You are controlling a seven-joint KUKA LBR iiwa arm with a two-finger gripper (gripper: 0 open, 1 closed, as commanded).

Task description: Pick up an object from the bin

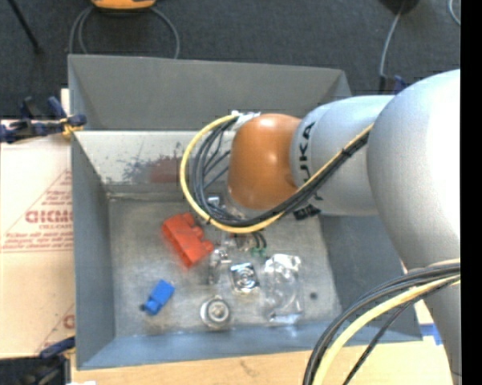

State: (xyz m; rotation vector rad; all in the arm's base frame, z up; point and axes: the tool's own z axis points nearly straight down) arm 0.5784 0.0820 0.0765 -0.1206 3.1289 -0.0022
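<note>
My gripper (223, 260) hangs low in the middle of the bin, under the arm's orange cover, just right of a red-orange plastic block (184, 238). A small shiny metal piece (243, 277) lies right beside it, on its lower right. A round metal cap (216, 311) rests on the floor just below it. A crumpled clear plastic piece (281, 285) lies to the right. The gripper's upper part is hidden by the cover and cables.
A small blue plastic piece (157, 296) lies alone at the front left of the bin floor. A tiny green bit (259, 253) shows near the clear plastic. The arm and its cables cover the bin's right and back.
</note>
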